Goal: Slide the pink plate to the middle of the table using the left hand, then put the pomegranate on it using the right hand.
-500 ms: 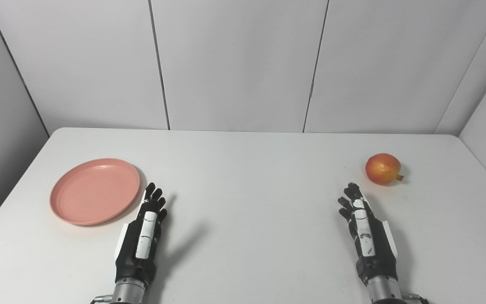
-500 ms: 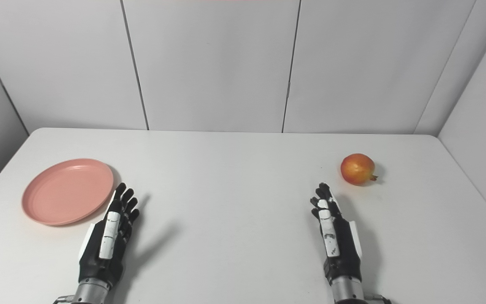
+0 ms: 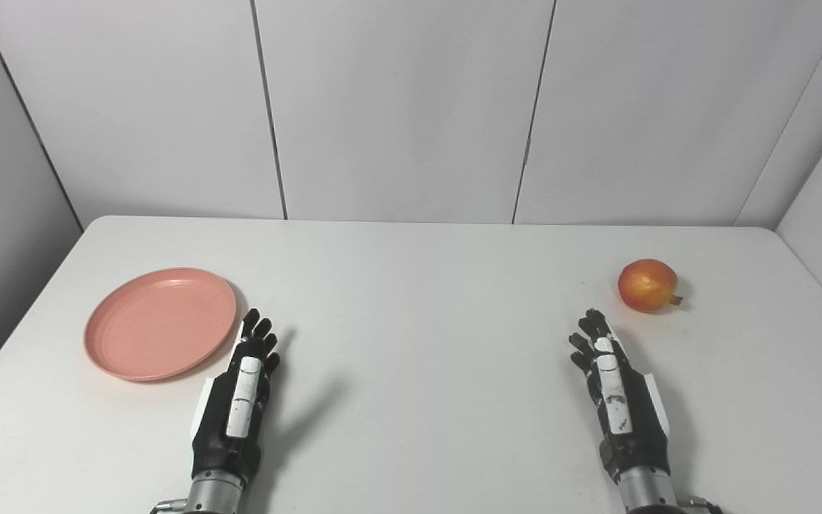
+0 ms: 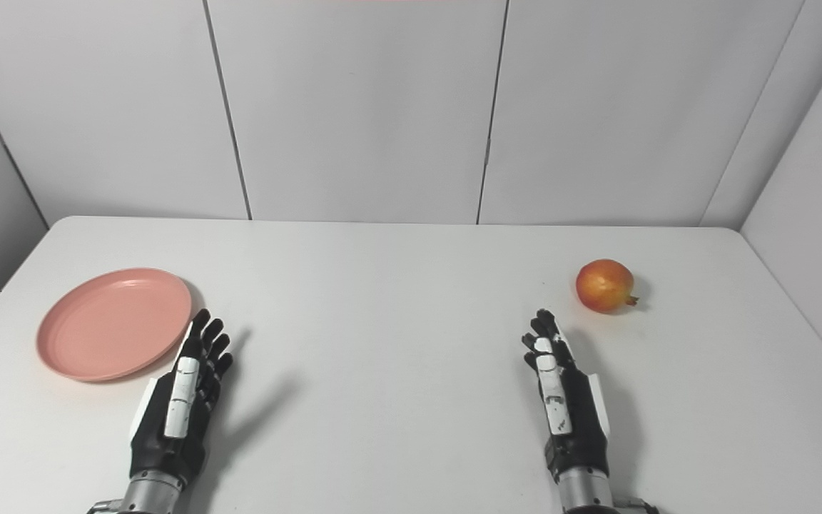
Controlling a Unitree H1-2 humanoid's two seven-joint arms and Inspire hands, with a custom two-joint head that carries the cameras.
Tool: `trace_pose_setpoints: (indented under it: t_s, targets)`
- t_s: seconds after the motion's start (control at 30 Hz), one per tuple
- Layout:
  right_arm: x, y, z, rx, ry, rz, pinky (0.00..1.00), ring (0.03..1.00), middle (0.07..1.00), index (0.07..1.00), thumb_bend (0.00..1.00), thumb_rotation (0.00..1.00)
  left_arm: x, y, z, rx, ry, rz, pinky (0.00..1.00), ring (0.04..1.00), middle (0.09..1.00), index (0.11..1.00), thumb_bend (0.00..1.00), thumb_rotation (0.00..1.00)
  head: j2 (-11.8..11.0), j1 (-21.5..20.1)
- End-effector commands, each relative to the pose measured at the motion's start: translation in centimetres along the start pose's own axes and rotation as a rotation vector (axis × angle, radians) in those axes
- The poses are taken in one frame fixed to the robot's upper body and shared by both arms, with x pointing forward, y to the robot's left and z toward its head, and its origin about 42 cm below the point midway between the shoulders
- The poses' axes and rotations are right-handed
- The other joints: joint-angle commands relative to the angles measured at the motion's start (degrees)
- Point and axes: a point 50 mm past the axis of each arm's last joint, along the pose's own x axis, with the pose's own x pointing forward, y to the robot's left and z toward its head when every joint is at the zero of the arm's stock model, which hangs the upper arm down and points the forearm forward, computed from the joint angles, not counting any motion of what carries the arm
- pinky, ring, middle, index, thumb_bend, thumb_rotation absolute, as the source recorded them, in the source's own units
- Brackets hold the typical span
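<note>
Since half a second ago I am seeing my left hand [image 3: 236, 400] drifting a touch leftward, closer to the plate, while the right hand [image 3: 614, 389] is barely shifting; the plate and the fruit are sitting where they were. The left hand is reaching forward with its fingers stretched out and slightly spread, gripping nothing, its fingertips lying just beside the near right rim of the pink plate [image 3: 160, 323]; I cannot tell whether they are touching the rim. The plate is lying flat on the left part of the white table [image 3: 418, 300], well away from the middle. My right hand is likewise extending forward with fingers apart and holding nothing, pointing toward the pomegranate [image 3: 648, 285], which is resting on the right part of the table a little beyond and to the right of the fingertips, clearly apart from them, its small crown pointing to the right. Grey wall panels [image 3: 397, 107] are standing behind the table's far edge.
</note>
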Motion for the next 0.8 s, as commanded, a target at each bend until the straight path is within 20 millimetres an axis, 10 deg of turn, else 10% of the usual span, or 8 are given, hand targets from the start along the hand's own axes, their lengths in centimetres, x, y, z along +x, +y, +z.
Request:
trace_pose_setpoints:
  t_s: [0.0, 0.77]
  targets:
    - [0.37, 0.59, 1.01, 0.016, -0.041, 0.018, 0.94, 0.915, 0.941, 0.931, 0.82, 0.93, -0.73, 0.31, 0.33, 0.022, -0.022, -0.001, 1.0, 1.0, 1.0, 1.0, 0.72, 0.89, -0.1, 0.1]
    - [0.45, 0.65, 1.03, 0.014, -0.04, 0.02, 0.93, 0.911, 0.941, 0.933, 0.81, 0.92, -0.76, 0.37, 0.1, 0.02, -0.008, 0.001, 1.0, 1.0, 1.0, 1.0, 0.72, 0.89, -0.1, -0.1]
